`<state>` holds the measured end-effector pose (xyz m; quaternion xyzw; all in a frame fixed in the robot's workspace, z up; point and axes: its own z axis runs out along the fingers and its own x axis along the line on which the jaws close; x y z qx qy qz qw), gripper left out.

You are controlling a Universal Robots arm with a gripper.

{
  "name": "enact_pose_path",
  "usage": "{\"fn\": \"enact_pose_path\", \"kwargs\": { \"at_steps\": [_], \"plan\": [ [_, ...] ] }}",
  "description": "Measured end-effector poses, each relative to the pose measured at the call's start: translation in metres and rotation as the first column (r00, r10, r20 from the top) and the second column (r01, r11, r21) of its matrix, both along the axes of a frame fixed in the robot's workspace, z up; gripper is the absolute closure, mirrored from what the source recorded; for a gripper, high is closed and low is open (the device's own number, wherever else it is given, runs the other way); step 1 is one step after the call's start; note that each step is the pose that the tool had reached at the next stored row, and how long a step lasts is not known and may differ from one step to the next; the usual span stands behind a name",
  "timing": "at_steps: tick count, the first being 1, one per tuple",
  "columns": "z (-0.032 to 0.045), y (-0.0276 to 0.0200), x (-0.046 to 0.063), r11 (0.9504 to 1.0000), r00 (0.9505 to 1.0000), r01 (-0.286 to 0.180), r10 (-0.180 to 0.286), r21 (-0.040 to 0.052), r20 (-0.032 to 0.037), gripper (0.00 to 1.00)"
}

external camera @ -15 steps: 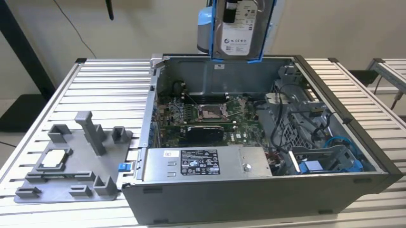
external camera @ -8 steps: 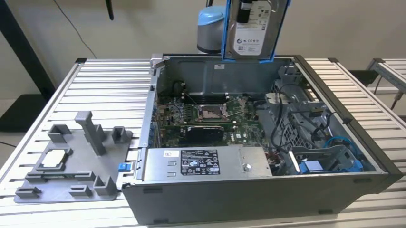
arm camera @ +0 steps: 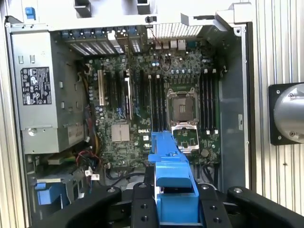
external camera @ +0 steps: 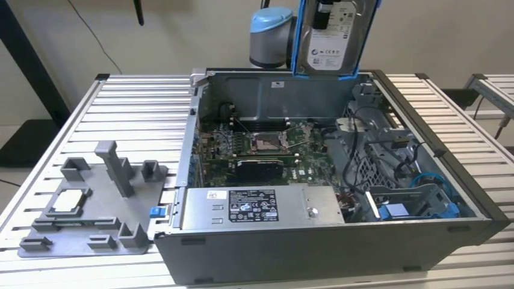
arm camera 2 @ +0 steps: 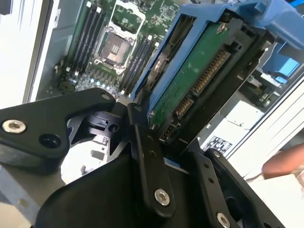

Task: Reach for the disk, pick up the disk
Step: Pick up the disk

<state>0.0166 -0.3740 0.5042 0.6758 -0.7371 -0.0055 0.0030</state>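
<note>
The disk (external camera: 333,36), a silver drive with a white label in blue caddy rails, hangs upright in the air above the back wall of the open computer case (external camera: 473,211) in the exterior view. In the second wrist view my gripper (arm camera 2: 166,137) is shut on the disk (arm camera 2: 190,85), its black fingers (arm camera 2: 145,156) clamping one end, with the green circuit board and connector side showing. In the first wrist view the blue caddy of the disk (arm camera: 168,166) sticks out from between the gripper (arm camera: 173,206) fingers, high over the motherboard (arm camera: 142,109).
The case lies open on a slatted metal table (external camera: 136,102), with the power supply (external camera: 257,208) at the front and a blue bracket (external camera: 398,211) in the drive bay. A grey fixture (external camera: 88,211) holding a small silver chip (external camera: 68,200) lies at the exterior view's left. A hand (arm camera 2: 282,166) shows near the case.
</note>
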Motion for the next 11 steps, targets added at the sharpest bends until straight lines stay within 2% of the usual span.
{"fn": "enact_pose_path", "kwargs": {
  "at_steps": [11],
  "plan": [
    [0.0000, 0.0000, 0.043, 1.0000, 1.0000, 0.000, 0.000, 0.0001, 0.0000, 1.00]
  ]
}}
